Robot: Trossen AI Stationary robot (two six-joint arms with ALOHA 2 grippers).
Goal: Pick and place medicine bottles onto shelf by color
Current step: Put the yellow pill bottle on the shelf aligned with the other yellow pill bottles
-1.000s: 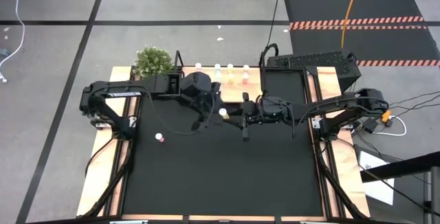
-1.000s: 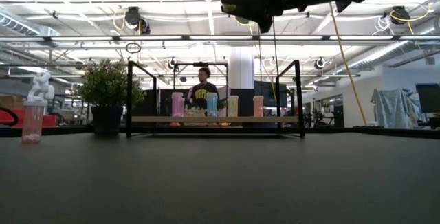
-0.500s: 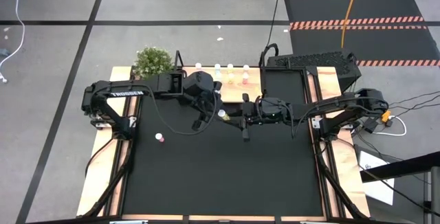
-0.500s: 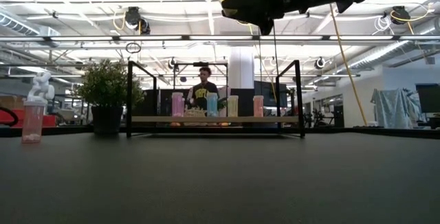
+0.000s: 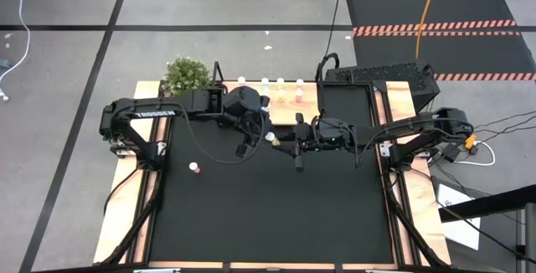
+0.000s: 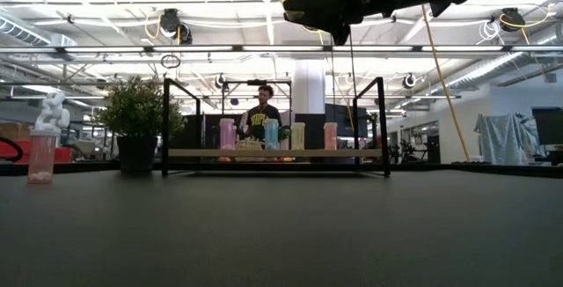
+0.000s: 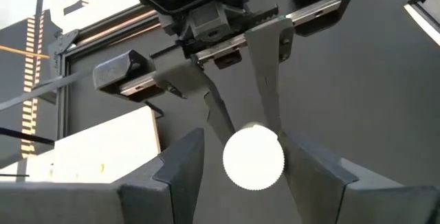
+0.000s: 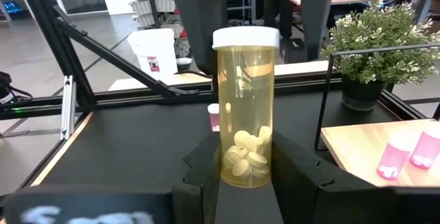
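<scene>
Item: amber bottle (image 8: 246, 107), white-capped, pills visible inside, held upright in the air above the desk's far-middle area, just in front of the shelf (image 5: 289, 112) and not yet on it. Holder one: right claw (image 8: 246, 162), reaching in from the desk's right side, fingers clamped on the bottle's lower body. Holder-to-be: left claw (image 7: 244, 145), reaching in from the desk's left side and over the bottle's cap. A second ago its fingers stood wide around the bottle; they are now still open on either side of the cap, not yet gripping (one finger looks to be touching, while the other shows a thin gap). Judged meaning: this is a hand-over between the arms, and the bottle is held only by the right claw. The right claw would need to let go before the left can carry the bottle away. Shelf stock, seen from the low view: a pink bottle (image 6: 227, 134), a teal bottle (image 6: 271, 134), a pale bottle (image 6: 298, 135) and a salmon-pink bottle (image 6: 331, 135), standing in a row. Outstanding stock: one loose pink bottle (image 5: 194, 167) on the desk nearer the left edge. Sundries: a potted plant (image 5: 186, 74) at the far left corner.
</scene>
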